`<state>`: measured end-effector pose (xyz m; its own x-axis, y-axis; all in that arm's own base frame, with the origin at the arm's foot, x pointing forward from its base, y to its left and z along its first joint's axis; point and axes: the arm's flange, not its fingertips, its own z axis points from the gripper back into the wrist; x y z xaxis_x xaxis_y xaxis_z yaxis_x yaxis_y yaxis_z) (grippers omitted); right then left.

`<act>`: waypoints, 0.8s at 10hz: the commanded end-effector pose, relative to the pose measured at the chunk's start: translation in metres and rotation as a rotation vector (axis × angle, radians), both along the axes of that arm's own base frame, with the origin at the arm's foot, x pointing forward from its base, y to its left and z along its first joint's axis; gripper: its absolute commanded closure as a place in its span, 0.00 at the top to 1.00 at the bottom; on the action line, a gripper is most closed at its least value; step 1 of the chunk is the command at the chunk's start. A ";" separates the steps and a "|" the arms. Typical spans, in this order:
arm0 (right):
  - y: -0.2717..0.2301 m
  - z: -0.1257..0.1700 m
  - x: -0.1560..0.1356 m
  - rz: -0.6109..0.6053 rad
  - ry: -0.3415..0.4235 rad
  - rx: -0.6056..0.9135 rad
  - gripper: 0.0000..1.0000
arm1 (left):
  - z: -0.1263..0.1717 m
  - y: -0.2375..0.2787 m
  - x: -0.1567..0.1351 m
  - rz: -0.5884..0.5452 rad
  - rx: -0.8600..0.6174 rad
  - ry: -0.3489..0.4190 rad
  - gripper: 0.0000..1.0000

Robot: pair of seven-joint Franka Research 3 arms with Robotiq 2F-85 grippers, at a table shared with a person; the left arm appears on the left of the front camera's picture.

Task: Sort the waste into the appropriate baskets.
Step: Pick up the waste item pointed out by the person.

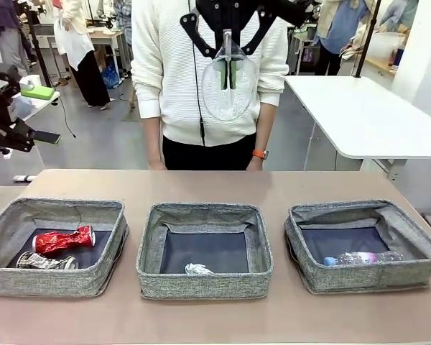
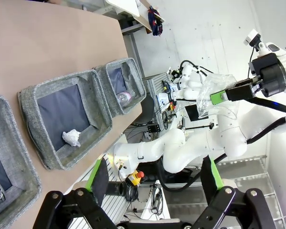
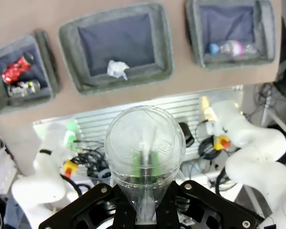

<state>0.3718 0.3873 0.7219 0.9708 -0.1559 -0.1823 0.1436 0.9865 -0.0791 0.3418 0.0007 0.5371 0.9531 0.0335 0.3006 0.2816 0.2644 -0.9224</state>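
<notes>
High above the middle basket (image 1: 205, 284), my right gripper (image 1: 229, 68) is shut on a clear plastic cup (image 1: 228, 90). The wrist view looks down through that cup (image 3: 145, 143), which rises between the jaws. A red can (image 1: 63, 241) and a dark printed can (image 1: 47, 262) lie in the left basket (image 1: 57, 282). In the middle basket sits a white paper wad (image 1: 198, 269). The right basket (image 1: 366, 277) holds a clear bottle (image 1: 363, 258) with a blue cap. My left gripper (image 2: 153, 171) stands open and empty, off the table's left end.
A person in a white sweater (image 1: 208, 72) stands at the far edge, hands low by the tabletop. A white table (image 1: 366, 115) stands behind at the right. Bare brown tabletop (image 1: 215, 183) stretches between the baskets and the person.
</notes>
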 end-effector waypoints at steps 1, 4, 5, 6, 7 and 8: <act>0.012 0.000 -0.006 0.099 0.039 0.081 0.07 | 0.001 0.000 0.000 -0.005 -0.021 -0.022 1.00; 0.000 0.000 0.000 0.000 0.000 0.000 0.07 | 0.001 0.000 0.000 -0.005 -0.021 -0.022 1.00; 0.000 0.000 0.000 0.000 0.000 0.000 0.07 | 0.001 0.000 0.000 -0.005 -0.021 -0.022 1.00; 0.000 0.000 0.000 0.000 0.000 0.000 0.07 | 0.001 0.000 0.000 -0.005 -0.021 -0.022 1.00; 0.000 0.000 0.000 0.000 0.000 0.000 0.07 | 0.001 0.000 0.000 -0.005 -0.021 -0.022 1.00; 0.000 0.000 0.000 0.000 0.000 0.000 0.07 | 0.001 0.000 0.000 -0.005 -0.021 -0.022 1.00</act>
<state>0.3734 0.3889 0.7201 0.9720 -0.1395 -0.1891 0.1282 0.9892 -0.0708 0.3418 0.0007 0.5371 0.9532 0.0336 0.3006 0.2816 0.2644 -0.9224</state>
